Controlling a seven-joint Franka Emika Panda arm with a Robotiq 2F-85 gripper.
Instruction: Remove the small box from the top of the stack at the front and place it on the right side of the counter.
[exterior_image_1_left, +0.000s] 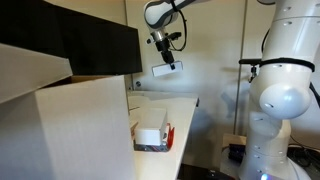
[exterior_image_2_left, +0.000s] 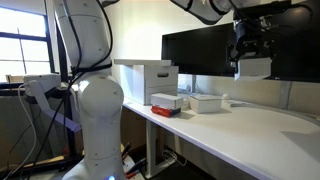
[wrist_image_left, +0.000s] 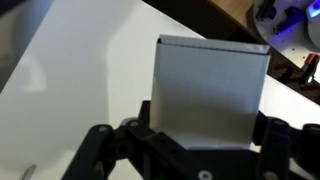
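My gripper (exterior_image_1_left: 164, 52) hangs high above the counter (exterior_image_1_left: 186, 104), shut on the small box (exterior_image_1_left: 166, 70), a plain white flat carton that sticks out below the fingers. The same held small box (exterior_image_2_left: 256, 68) shows in front of a dark monitor, well above the counter (exterior_image_2_left: 250, 135). In the wrist view the small box (wrist_image_left: 210, 85) fills the gap of my gripper (wrist_image_left: 205, 122), with a black finger pressed on each side. The stack (exterior_image_1_left: 153, 135) stands near the counter's front edge: a white carton over a clear pack with red edges. It appears again as the stack (exterior_image_2_left: 166, 102).
A huge white carton (exterior_image_1_left: 80, 130) takes up one end of the counter, beside the stack. Another white box (exterior_image_2_left: 205, 102) lies behind the stack. A dark monitor (exterior_image_2_left: 200, 50) stands along the back. The arm's white base (exterior_image_1_left: 279, 164) stands beside the counter.
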